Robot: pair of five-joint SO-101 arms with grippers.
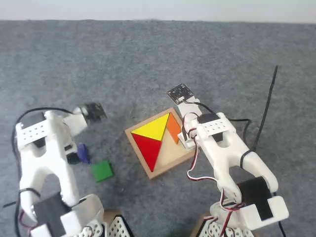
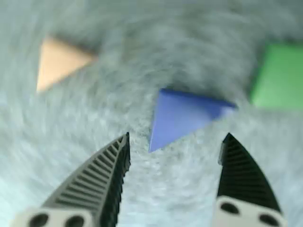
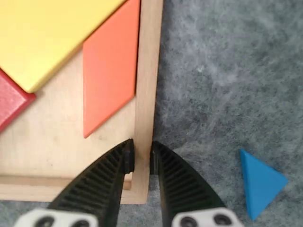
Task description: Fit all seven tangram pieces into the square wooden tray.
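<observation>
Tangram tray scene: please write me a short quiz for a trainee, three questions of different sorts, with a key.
1. True or false: the green square lies inside the wooden tray.
2. How many pieces lie in the tray? A) two B) three C) five
3. Fill in the colour: in the left wrist view, a ___ triangle lies just ahead of the open left end effector.
Key: 1 false; 2 B; 3 blue.
</observation>
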